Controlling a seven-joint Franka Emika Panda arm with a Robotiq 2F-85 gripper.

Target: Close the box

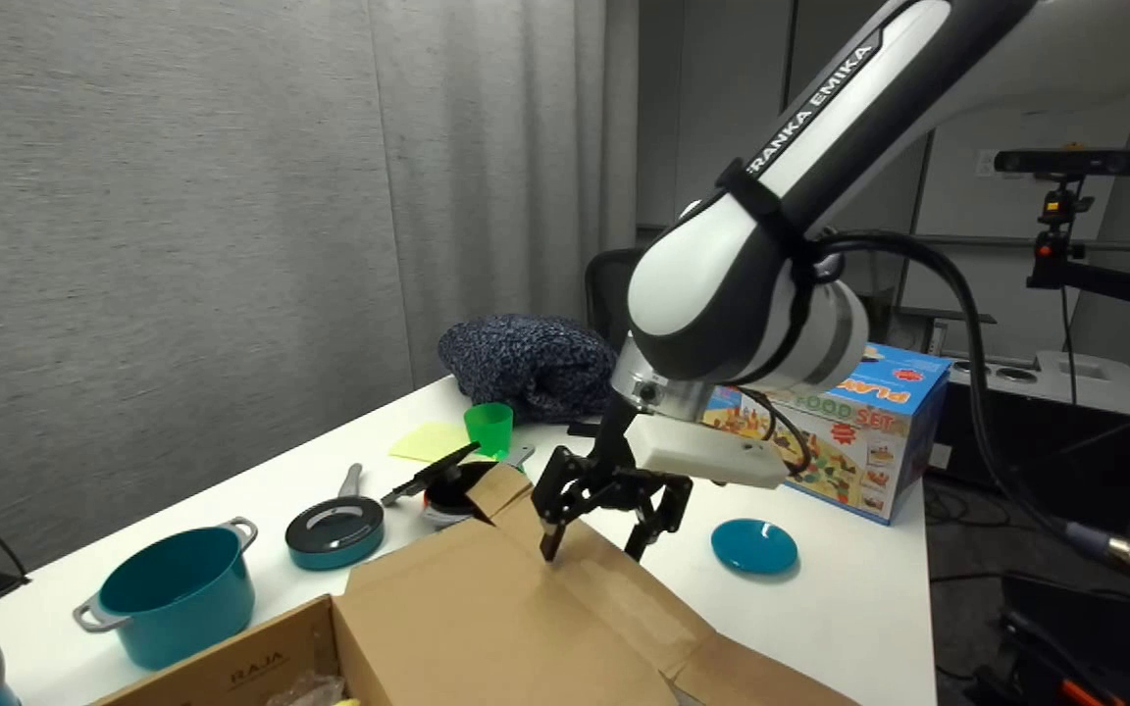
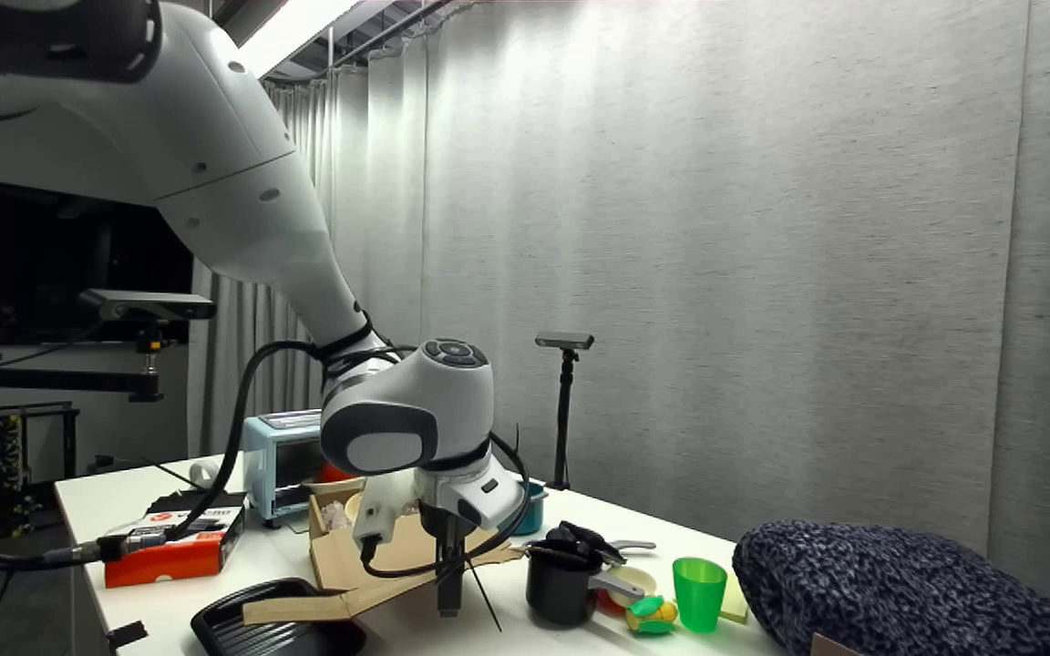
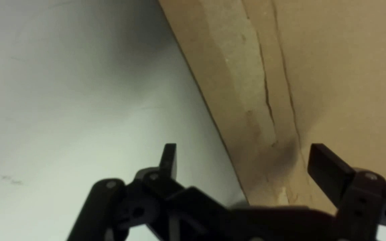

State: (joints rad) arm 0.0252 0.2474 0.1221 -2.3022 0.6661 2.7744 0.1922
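The brown cardboard box stands on the white table, with its wall [image 1: 261, 655] in view and its inside open to the top. A wide flap [image 1: 506, 618] folds outward from it over the table. This flap also shows in an exterior view [image 2: 365, 551] and in the wrist view [image 3: 343, 83]. My gripper [image 1: 592, 553] is open and points down at the flap's outer edge. In the wrist view the gripper [image 3: 244, 149] has one finger over the flap and one beyond its edge over the table. Nothing is held between the fingers. Whether a finger touches the flap I cannot tell.
A teal pot [image 1: 182, 598], a pan [image 1: 334, 534] and a blue plate [image 1: 754, 546] stand around the box. A black grill tray [image 2: 279, 629] lies under the flap's end. A black pot [image 2: 557, 583], green cup [image 2: 699, 594] and printed toy box [image 1: 845, 441] are nearby.
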